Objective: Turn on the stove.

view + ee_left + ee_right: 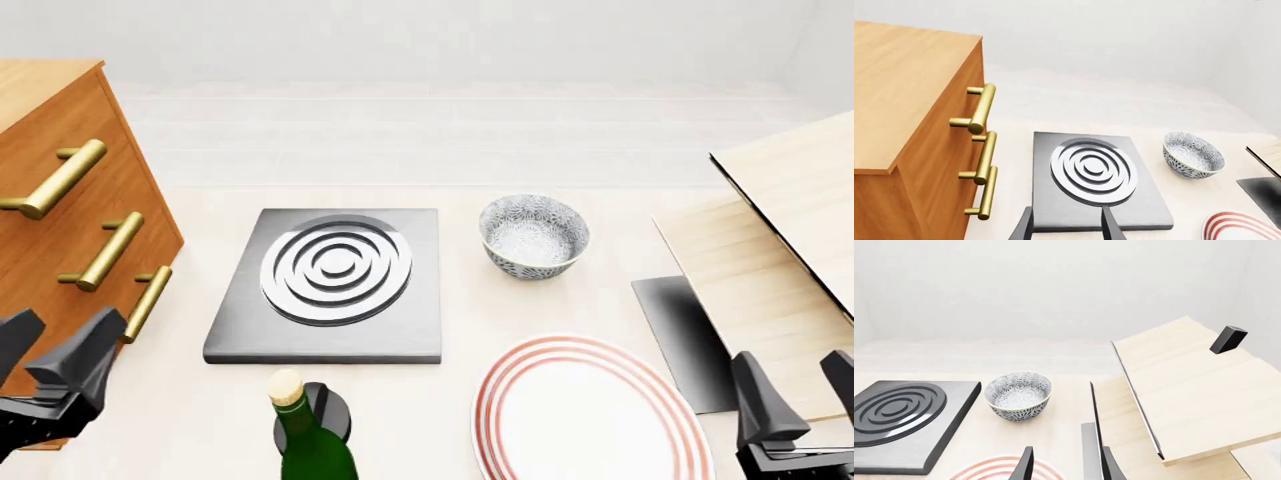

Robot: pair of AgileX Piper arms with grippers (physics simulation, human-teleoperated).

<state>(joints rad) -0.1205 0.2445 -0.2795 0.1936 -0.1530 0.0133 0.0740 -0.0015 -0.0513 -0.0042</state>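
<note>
Two pincers hang low at the near edge of the tabletop [441, 205], both with fingers spread and nothing between them. The left pincer [56, 350] is on the stove's left, just in front of the wooden drawer cabinet [67, 210] with its brass bar handles [110, 250]; in the left wrist view its dark fingertips [1111, 225] frame the stove's near edge without touching it. The right pincer [798, 395] sits well to the right of the stove, just right of the red-rimmed white plate [587, 410].

Lying flat on the tabletop between the two pincers, nearer the left one, is the stove [327, 290], a dark-grey square slab with a round burner [336, 268] of concentric silver-white rings. Just in front of the stove's near edge sits a small black knob [327, 415], partly hidden by a green bottle [307, 440] with a pale top. Right of the stove, near its far corner, stands a patterned bowl [534, 235]. Farther right of the stove lies a plain dark flat panel [681, 340], with tilted pale wooden boards [781, 220] above it.
</note>
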